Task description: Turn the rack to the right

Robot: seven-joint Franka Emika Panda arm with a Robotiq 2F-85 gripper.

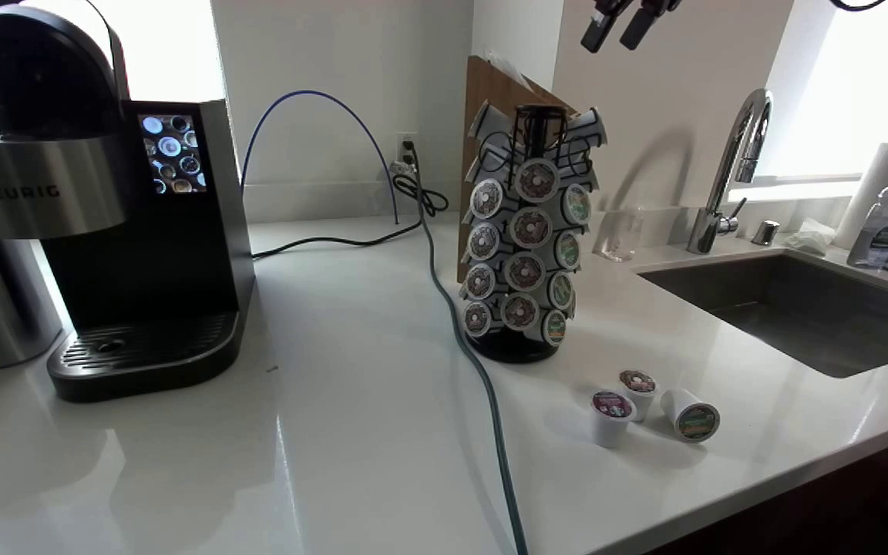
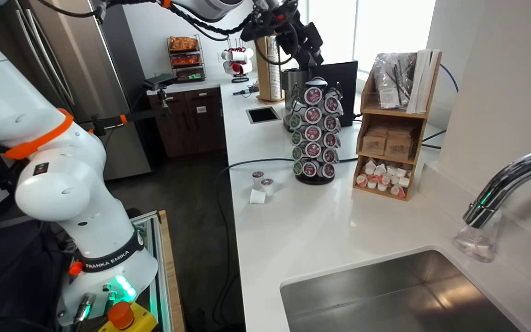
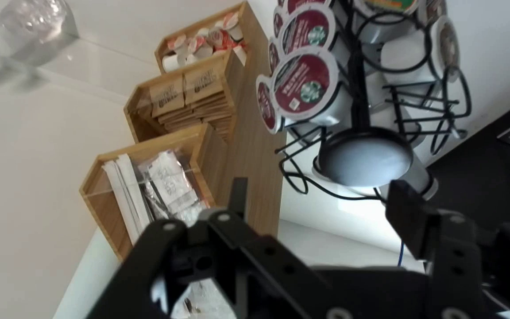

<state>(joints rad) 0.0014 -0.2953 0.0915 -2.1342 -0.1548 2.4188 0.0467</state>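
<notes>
Daylight burns out the window (image 2: 394, 32) beyond the end effector (image 2: 311, 62), and glare streaks the desk (image 1: 382, 432) below. The wrist view blurs its dark fingers (image 3: 407, 217).

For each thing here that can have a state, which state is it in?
Gripper: open, holding nothing.
Rack: upright, loaded with pods.
Coffee machine: lid raised, screen lit.
Loose pods: two upright, one on its side.
Faucet: no running water visible.
Robot base light: lit green.

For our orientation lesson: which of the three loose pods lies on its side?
The loose pod nearest the sink: its greenish lid faces sideways, while the other two stand upright, lids up.
</notes>
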